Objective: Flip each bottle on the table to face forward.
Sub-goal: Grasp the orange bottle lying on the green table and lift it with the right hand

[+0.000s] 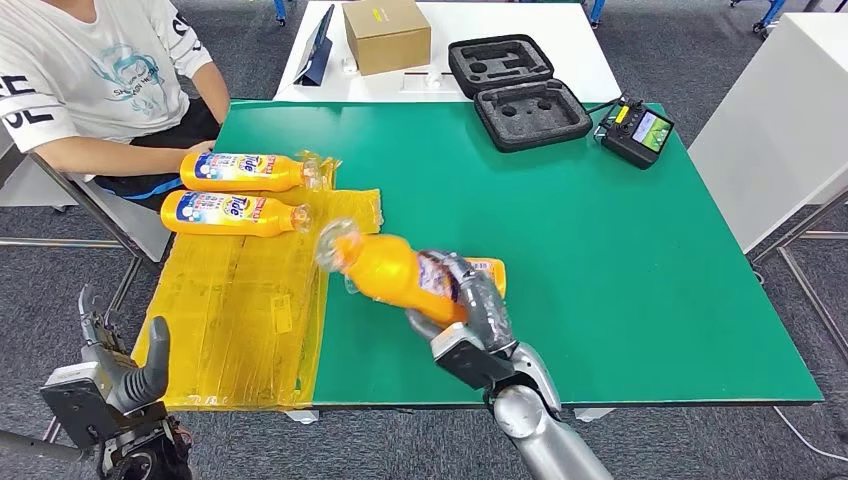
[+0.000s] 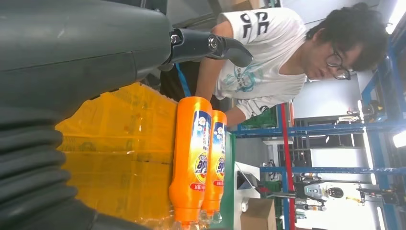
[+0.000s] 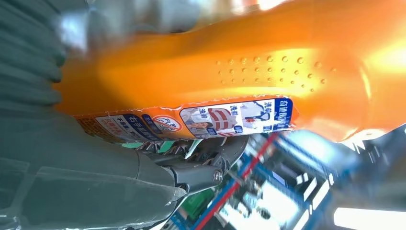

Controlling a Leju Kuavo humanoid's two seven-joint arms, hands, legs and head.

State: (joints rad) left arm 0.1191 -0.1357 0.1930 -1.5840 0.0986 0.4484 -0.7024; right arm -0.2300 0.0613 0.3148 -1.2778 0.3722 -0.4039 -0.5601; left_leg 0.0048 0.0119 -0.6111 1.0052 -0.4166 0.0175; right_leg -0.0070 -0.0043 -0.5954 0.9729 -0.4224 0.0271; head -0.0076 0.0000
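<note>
Bottles of orange detergent, four, on or over a green table (image 1: 620,260) with a yellow taped sheet (image 1: 240,320) covering its near left corner. Grey carpet around; a second white table (image 1: 480,30) beyond the far edge, carrying a cardboard box (image 1: 386,34) and a tablet (image 1: 316,48). Open black foam case (image 1: 520,90) and a black controller (image 1: 637,131) near the green table's far right edge. Seated at the far left corner, a person (image 1: 95,85) in a white printed shirt.

Held bottle (image 1: 400,272) gripped by the right hand (image 1: 478,305) over the near middle of the table, just right of the yellow sheet. Fingers wrapped around the lower body, over the label; in the right wrist view, orange body (image 3: 268,72) pressed against the palm, label edge beside the thumb. Long axis slanted, clear cap toward the far left, base toward the near right, raised off the green surface.

Far bottle (image 1: 242,171) and near bottle (image 1: 232,213) lying side by side at the left edge, labels up, caps pointing right, long axes along the table's width.

Left hand (image 1: 120,375) raised beside the near left corner, fingers apart, holding nothing.
</note>
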